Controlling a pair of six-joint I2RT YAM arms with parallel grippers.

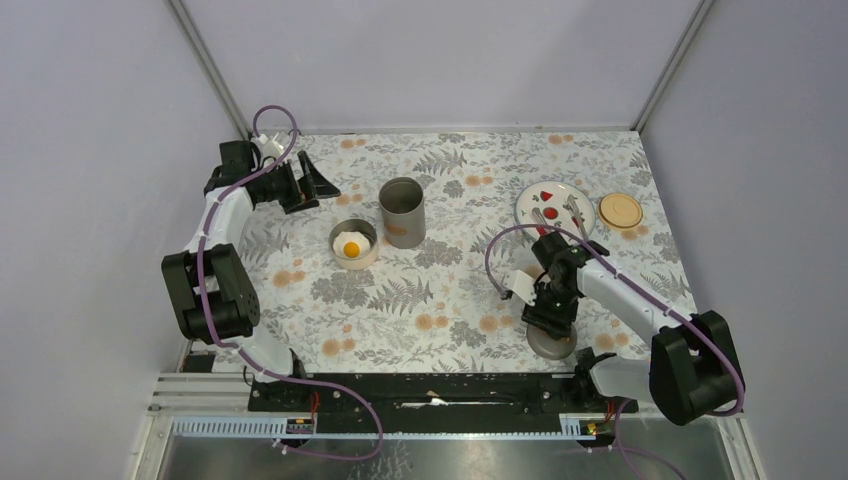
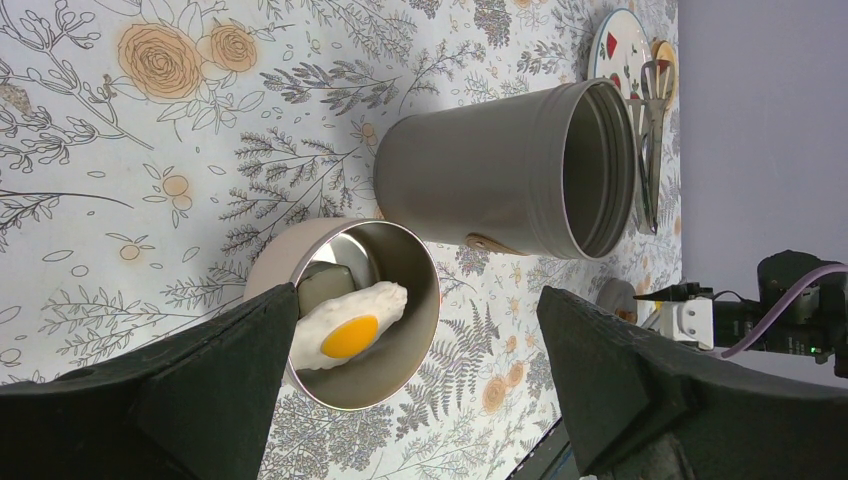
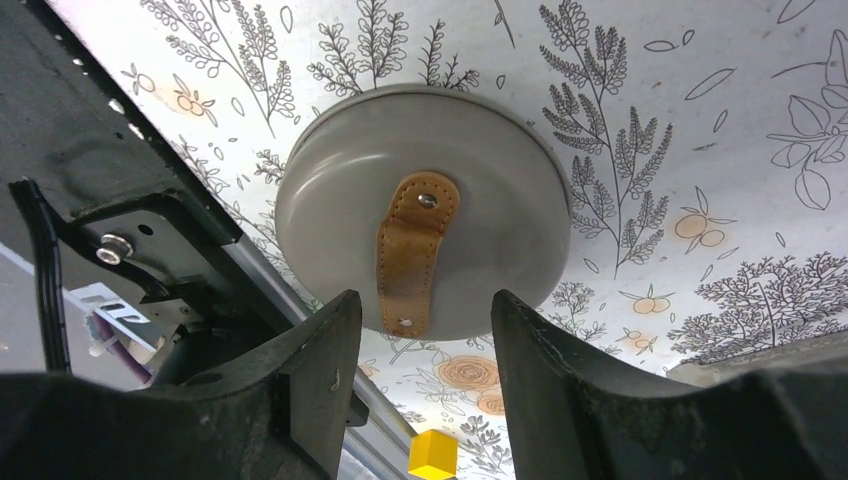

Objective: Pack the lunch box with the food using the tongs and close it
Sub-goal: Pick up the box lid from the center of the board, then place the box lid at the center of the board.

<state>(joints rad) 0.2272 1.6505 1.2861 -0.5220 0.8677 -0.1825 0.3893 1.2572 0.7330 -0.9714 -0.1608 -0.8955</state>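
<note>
Hovering by the table's (image 1: 450,290) near edge, straddled the lid's (image 3: 420,160) strap (image 3: 415,250) with right gripper (image 3: 425,325) half-parted (nothing clamped), left gripper (image 2: 415,305) wide open, empty, facing fried egg (image 2: 350,325).

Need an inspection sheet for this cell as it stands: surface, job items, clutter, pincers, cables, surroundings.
Surface: floral tablecloth, no spills seen.
Job's things: fried egg in the small round tin; tall canister upright and open beside it; tongs on the white plate with printed red shapes; grey strap lid flat on the cloth, near right.
Clutter: tan disc beside the plate.
Pincers: left pincer open, holding nothing; right pincer open above the strap lid.
Cables: purple cable on each arm; the right one loops over the cloth.
Surroundings: grey walls; metal frame and rails.
</note>
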